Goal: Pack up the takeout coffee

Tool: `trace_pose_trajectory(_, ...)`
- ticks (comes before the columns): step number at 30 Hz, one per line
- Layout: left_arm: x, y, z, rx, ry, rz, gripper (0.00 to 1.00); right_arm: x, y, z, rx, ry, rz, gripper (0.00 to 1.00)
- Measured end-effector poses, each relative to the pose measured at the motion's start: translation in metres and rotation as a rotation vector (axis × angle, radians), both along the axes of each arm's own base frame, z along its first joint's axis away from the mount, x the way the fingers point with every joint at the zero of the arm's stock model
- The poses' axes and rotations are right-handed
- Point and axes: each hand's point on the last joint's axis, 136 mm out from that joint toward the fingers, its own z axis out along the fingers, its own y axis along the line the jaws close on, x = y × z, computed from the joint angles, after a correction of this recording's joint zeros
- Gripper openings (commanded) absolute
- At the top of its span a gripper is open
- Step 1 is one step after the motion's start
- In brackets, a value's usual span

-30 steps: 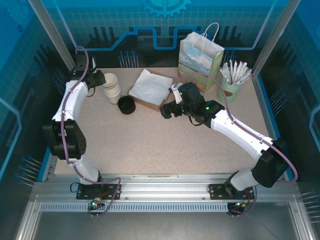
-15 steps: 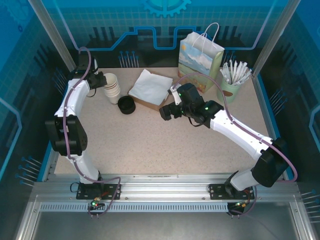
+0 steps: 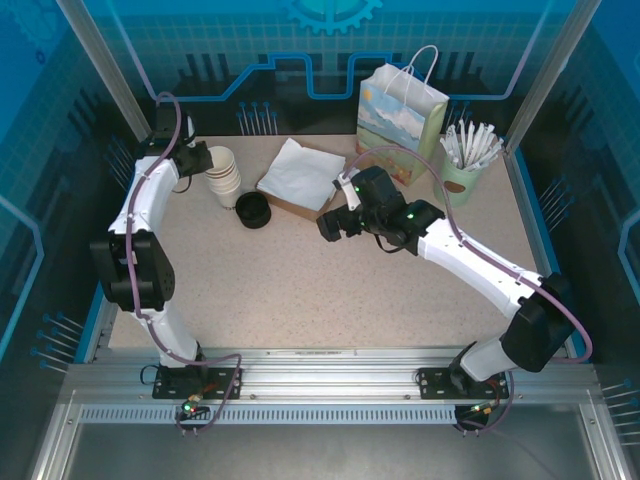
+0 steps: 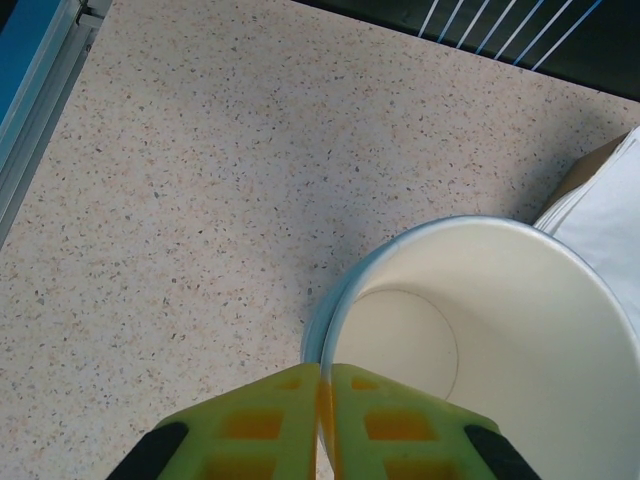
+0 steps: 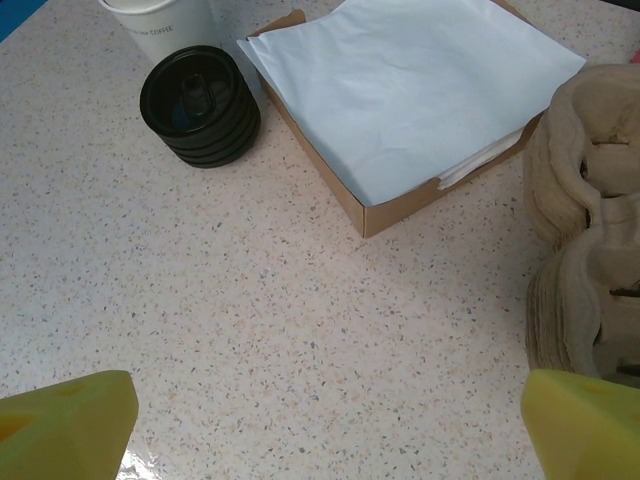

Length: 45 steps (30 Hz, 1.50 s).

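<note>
Pinching white cup [image 4: 520, 300] rim, left gripper [image 4: 325, 420] nearly closed; right gripper [image 5: 325, 410] spread wide, empty.

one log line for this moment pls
left gripper shut on white cup rim | right gripper open above table | gift bag upright

Place: you're working in a robot test cell dressed as a coffee counter.
Enclosure: blue printed panels [image 3: 300, 40] with circuit lines and a gear wrap you from 9 through 12 to 3 o'clock.
Mounting: at 6 o'clock an aluminium rail [image 3: 330, 385] carries both arm bases, with cables trailing.
Surface: a speckled table [image 3: 300, 290].
Props: white paper cups [image 3: 224, 175] at 10 o'clock, black lids [image 3: 252, 210], a napkin box [image 3: 300, 175], a gift bag [image 3: 398, 115] at 1 o'clock, a pot of wrapped sticks [image 3: 462, 175] at 2 o'clock, pulp cup carriers [image 5: 585, 200].
</note>
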Motion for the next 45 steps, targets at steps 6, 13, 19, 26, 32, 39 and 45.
trace_pose_trajectory(6,0.0017,0.0002,0.0001,0.0,0.0,0.0,0.14,-0.0007,-0.0004,-0.0007,-0.003,0.004,0.0,1.0)
trace_pose_trajectory(13,0.0038,0.0004,0.0007,0.0,-0.001,0.0,0.15,-0.0007,0.0004,-0.0015,-0.006,0.007,0.001,1.0)
trace_pose_trajectory(19,0.0043,0.0005,-0.004,0.0,0.01,-0.001,0.16,-0.0012,0.0024,-0.0039,-0.011,0.013,0.006,1.0)
trace_pose_trajectory(26,0.0038,0.0004,-0.0048,0.0,0.014,-0.002,0.15,-0.0022,0.002,-0.0053,-0.015,0.018,0.007,1.0)
trace_pose_trajectory(32,0.0051,0.0004,-0.0056,-0.001,0.015,-0.003,0.13,-0.0027,0.0016,-0.006,-0.018,0.022,0.007,1.0)
trace_pose_trajectory(39,0.0055,0.0021,-0.0074,-0.001,0.019,0.001,0.09,-0.0031,0.0013,-0.0065,-0.02,0.024,0.007,1.0)
trace_pose_trajectory(45,0.0059,0.0014,-0.0038,-0.003,0.018,-0.002,0.04,-0.004,0.0017,-0.0063,-0.022,0.026,0.009,1.0)
